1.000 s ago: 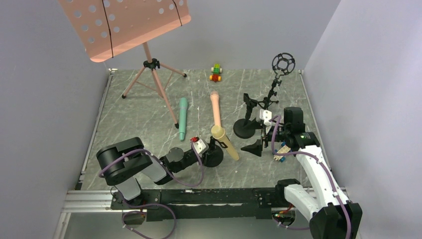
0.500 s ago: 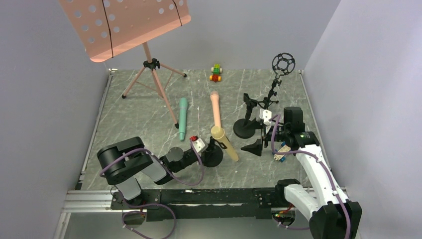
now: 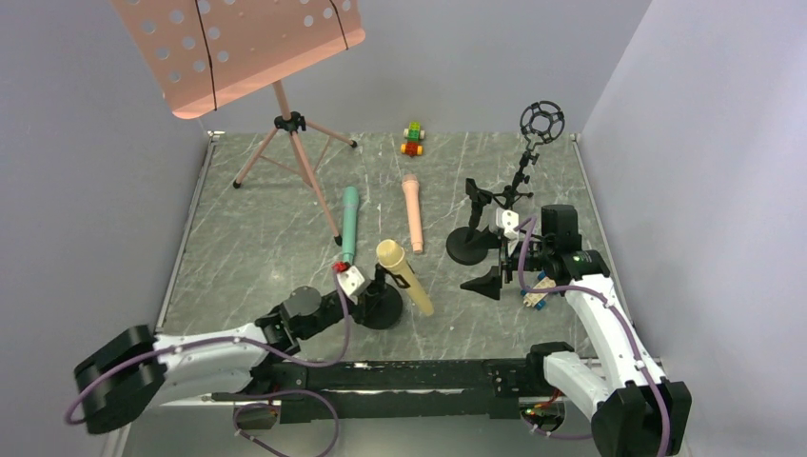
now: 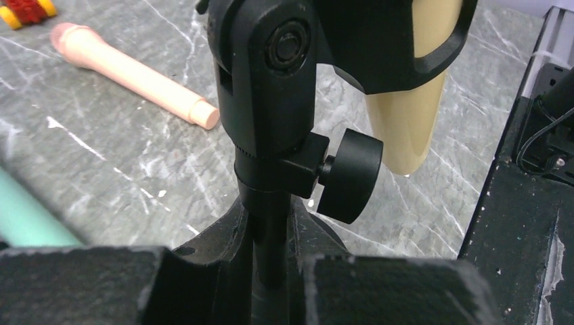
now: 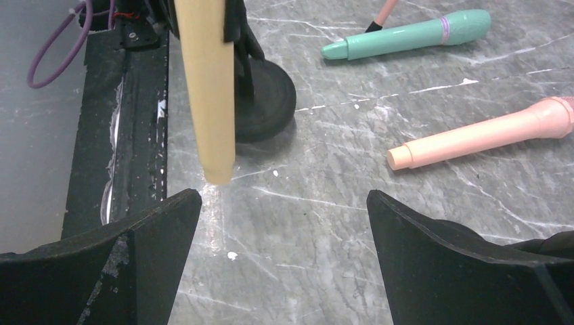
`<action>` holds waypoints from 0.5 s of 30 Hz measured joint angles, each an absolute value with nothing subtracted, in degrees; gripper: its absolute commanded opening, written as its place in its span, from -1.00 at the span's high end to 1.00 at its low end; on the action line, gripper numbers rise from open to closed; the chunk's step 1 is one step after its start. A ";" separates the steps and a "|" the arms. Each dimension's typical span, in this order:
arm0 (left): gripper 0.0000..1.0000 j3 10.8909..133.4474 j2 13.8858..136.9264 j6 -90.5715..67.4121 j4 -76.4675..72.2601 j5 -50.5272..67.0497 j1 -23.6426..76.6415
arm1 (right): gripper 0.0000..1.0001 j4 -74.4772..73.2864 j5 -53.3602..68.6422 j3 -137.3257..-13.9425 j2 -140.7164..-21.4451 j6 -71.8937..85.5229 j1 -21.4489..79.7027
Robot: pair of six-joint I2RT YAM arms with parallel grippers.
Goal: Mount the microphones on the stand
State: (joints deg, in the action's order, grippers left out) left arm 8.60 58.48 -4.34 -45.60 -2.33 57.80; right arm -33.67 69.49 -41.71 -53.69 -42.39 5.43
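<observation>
Microphones: yellow microphone (image 3: pixel 404 276) clipped into stand (image 3: pixel 379 308), tilted; teal microphone (image 3: pixel 348 227) and pink microphone (image 3: pixel 413 213) flat on table (image 3: pixel 266 238) nearby. Stand post clamped by left gripper (image 4: pixel 269 274); right gripper (image 5: pixel 282 198) wide open, empty. Looks like parking the loaded stand. Next: release post, grasp pink microphone mid-body.

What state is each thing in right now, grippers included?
Yellow microphone: clipped in the small stand, tilted, tail down.
Small stand: upright, post gripped.
Teal microphone: lying loose on the table.
Pink microphone: lying loose on the table.
Tall stand: upright, no microphone in it.
Left gripper: closed on the small stand's post.
Right gripper: open, empty.
</observation>
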 measured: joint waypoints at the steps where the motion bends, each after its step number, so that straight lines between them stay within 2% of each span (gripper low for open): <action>1: 1.00 8.60 55.33 -4.40 -42.59 -2.85 57.60 | -1.00 -33.80 69.49 -41.71 -53.78 -42.41 5.43; 11: 1.00 7.07 24.62 -8.56 -15.51 -10.41 52.56 | -1.00 -33.80 69.32 -41.71 -53.78 -42.39 5.37; 15: 1.00 7.01 17.61 -9.19 -8.05 -14.37 51.27 | -1.00 -33.80 69.21 -41.71 -53.82 -42.41 5.28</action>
